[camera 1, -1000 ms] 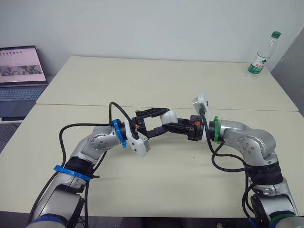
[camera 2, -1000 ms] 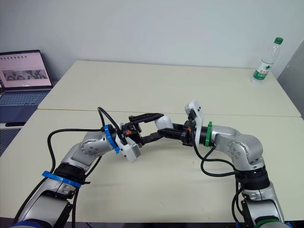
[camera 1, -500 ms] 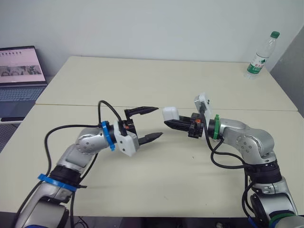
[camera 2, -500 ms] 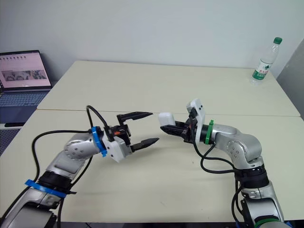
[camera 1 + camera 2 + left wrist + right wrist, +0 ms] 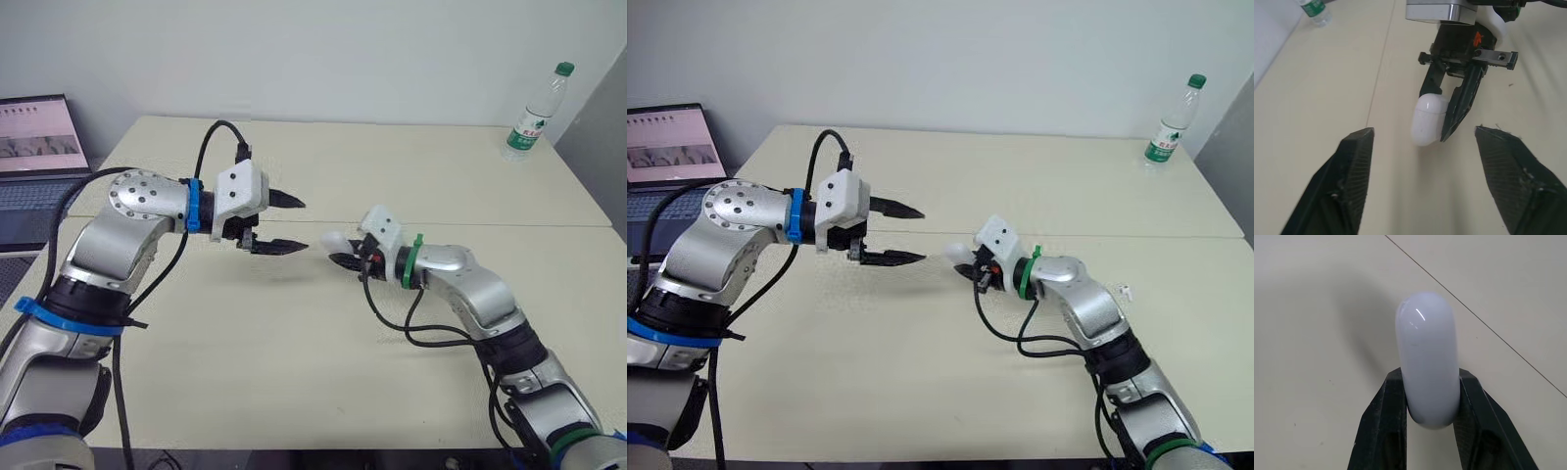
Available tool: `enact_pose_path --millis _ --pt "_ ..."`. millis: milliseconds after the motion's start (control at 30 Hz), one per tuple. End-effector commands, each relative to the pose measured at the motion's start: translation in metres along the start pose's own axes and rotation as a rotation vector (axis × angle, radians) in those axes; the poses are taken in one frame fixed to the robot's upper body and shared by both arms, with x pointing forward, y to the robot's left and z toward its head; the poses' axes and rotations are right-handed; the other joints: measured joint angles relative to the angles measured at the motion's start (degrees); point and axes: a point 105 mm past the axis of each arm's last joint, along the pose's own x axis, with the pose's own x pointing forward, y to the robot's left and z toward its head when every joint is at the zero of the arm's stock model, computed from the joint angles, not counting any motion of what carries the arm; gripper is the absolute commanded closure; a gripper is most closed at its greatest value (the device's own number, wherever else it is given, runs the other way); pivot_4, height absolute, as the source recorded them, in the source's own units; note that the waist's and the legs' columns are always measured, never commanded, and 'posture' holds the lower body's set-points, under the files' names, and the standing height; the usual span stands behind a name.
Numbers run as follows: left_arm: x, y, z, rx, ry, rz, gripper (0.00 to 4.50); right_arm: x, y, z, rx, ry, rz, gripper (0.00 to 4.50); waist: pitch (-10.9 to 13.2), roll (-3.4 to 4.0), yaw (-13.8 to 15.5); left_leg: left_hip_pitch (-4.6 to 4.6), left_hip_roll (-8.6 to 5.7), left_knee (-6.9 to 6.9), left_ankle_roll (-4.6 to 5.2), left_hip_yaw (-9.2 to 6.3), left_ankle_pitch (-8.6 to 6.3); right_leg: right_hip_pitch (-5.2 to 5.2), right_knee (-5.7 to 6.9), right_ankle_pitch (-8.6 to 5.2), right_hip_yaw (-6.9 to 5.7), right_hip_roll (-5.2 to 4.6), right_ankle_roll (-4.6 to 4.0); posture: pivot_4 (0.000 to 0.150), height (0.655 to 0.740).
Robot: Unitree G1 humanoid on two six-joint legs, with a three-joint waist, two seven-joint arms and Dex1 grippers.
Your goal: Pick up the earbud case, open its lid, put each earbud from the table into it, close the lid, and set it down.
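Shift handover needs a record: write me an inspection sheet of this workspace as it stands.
Surface: beige tabletop, one seam running across.
Job's things: white rounded earbud case, lid shut; small white speck on the table beside the right arm, too small to identify.
Clutter: clear plastic bottle with green cap, far right corner.
Grippers: left tool open, empty, pointing toward the case; right tool shut on the case.
Cables: black cables loop off both forearms.
Surroundings: open laptop left of the table; pale wall behind.
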Motion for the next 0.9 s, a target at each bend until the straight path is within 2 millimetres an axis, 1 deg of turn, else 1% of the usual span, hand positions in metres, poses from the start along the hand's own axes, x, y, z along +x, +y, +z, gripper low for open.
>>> enact_pose_path --millis 33,200,267,367,600,900 --pt "0.001 0.004 0.0 0.03 0.038 -0.031 2.08 0.003 0.003 0.025 -0.058 -0.061 0.004 3.65 0.0 0.0 0.03 -0.01 0.0 0.0 0.0 -0.01 0.0 -0.01 0.0 0.0 0.0 0.0 0.0 0.15 0.74" --pt "0.009 0.003 -0.007 0.074 0.079 -0.085 2.08 0.007 0.011 0.036 -0.065 -0.084 0.015 3.65 0.0 0.0 0.06 -0.04 -0.03 0.02 0.0 0.06 0.0 -0.02 -0.02 0.0 0.04 -0.04 -0.01 0.15 0.74" --pt "0.011 0.003 -0.009 0.087 0.09 -0.101 2.08 0.009 0.013 0.038 -0.099 -0.084 0.02 3.65 0.0 0.0 0.07 -0.12 -0.03 0.03 0.0 0.03 0.0 -0.06 -0.03 0.0 0.02 -0.06 -0.01 0.15 0.74" --pt "0.014 0.006 -0.011 0.098 0.103 -0.099 2.08 0.01 0.017 0.035 -0.154 -0.068 0.023 3.65 0.0 0.0 0.06 -0.14 -0.04 0.04 0.0 0.02 0.0 -0.08 -0.02 0.0 0.02 -0.07 -0.01 0.15 0.74" --pt "0.018 0.014 -0.012 0.115 0.117 -0.088 2.08 0.012 0.018 0.039 -0.179 -0.077 0.022 3.65 0.0 0.0 0.05 -0.17 -0.03 0.11 0.0 -0.01 0.0 -0.09 0.01 0.01 0.01 -0.07 -0.01 0.15 0.74" --pt "0.018 0.014 -0.015 0.126 0.124 -0.105 2.08 0.015 0.019 0.043 -0.194 -0.091 0.02 3.65 0.0 0.0 0.03 -0.22 -0.02 0.15 0.0 -0.08 0.0 -0.09 0.01 0.01 0.02 -0.1 -0.01 0.15 0.74"
